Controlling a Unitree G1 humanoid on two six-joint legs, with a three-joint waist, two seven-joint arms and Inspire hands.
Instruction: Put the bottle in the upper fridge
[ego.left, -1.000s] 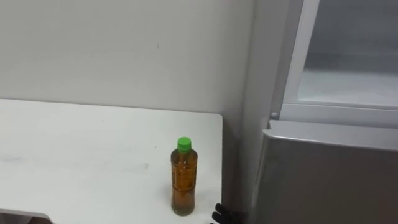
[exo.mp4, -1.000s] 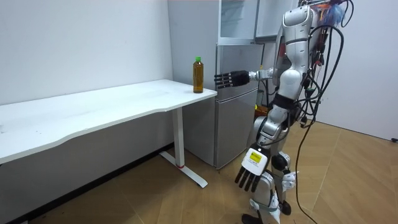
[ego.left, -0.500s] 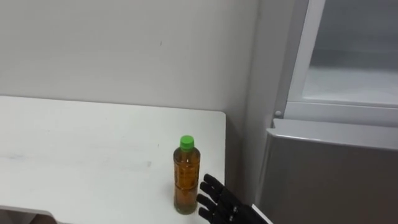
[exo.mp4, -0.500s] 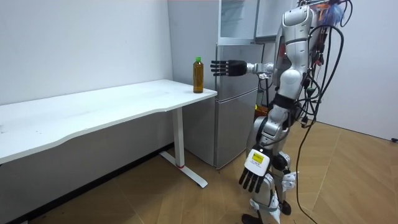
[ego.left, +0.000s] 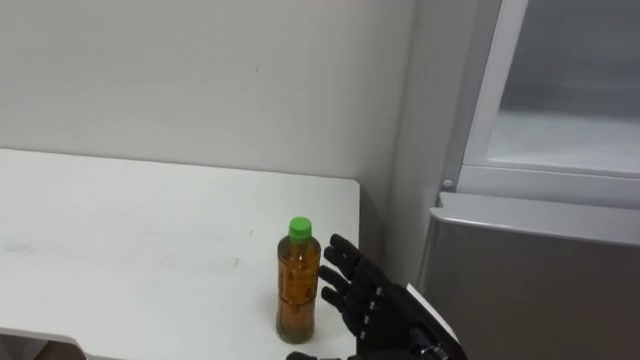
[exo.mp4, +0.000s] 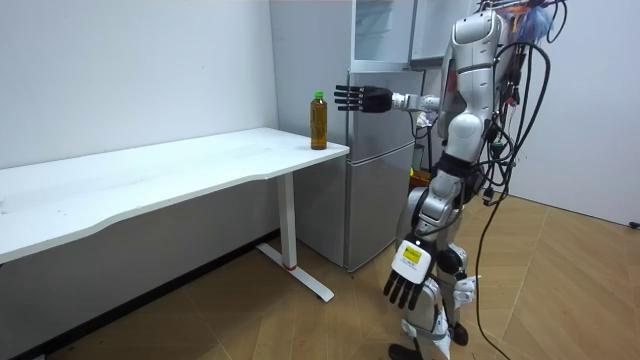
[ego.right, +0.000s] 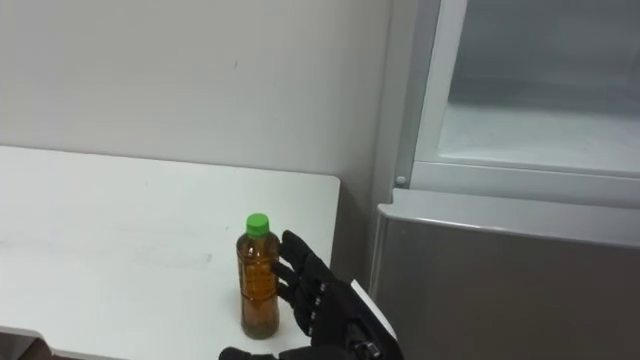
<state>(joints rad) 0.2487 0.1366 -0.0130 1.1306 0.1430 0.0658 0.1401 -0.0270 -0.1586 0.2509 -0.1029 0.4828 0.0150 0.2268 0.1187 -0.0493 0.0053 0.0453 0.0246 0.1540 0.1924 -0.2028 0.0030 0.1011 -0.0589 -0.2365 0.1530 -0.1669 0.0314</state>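
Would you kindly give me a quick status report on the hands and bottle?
Right hand open beside bottle, no grip yet. Left hand open, hanging low. Bottle upright on table. Nothing between.

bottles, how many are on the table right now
1. The bottle, green-capped, stands upright near the right end of the table, next to the fridge. The right hand is open beside it. The room view takes in most of the tabletop, with no other bottle.
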